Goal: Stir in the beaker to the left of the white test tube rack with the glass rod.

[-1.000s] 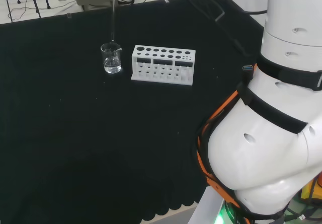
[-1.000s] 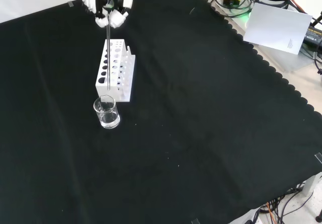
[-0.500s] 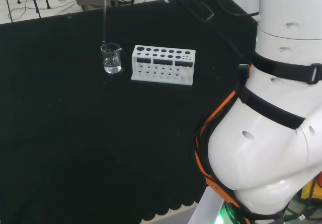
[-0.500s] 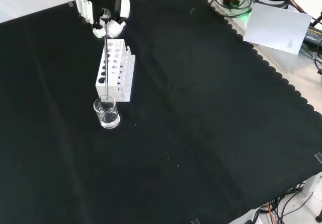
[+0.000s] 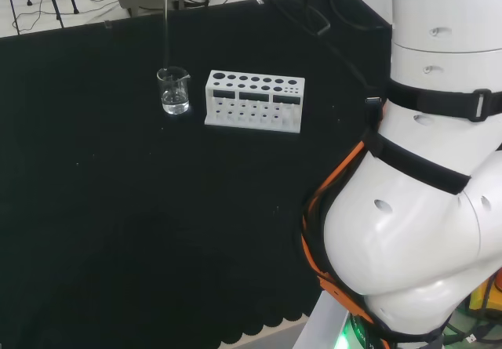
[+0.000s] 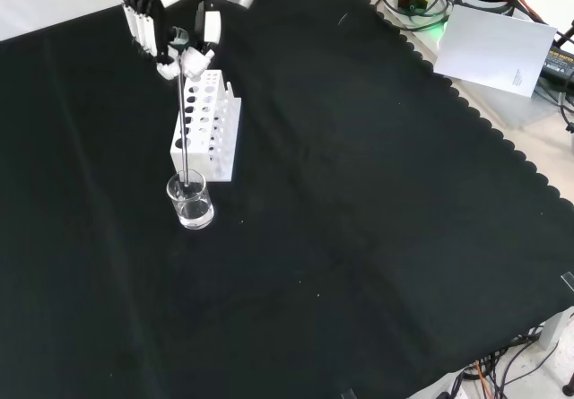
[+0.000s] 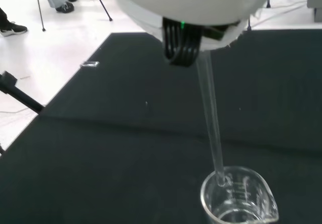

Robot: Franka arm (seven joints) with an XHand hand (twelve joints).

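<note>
Black cloth [image 6: 377,238] with scalloped edge, pale floor [image 7: 45,58] beyond, tripod legs [image 7: 100,2], perhaps cables [image 6: 502,372]

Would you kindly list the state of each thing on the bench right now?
Hand: shut on the rod, above the rack's far end in the front view.
Rod: near upright, lower end inside the beaker.
Beaker: upright, some clear liquid at the bottom.
Rack: upright, no tubes visible.

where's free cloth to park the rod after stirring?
Front view: bare cloth right of the test tube rack to the scalloped edge, and the near half below the beaker. Crowded where the hand holds the glass rod over the beaker.
</note>
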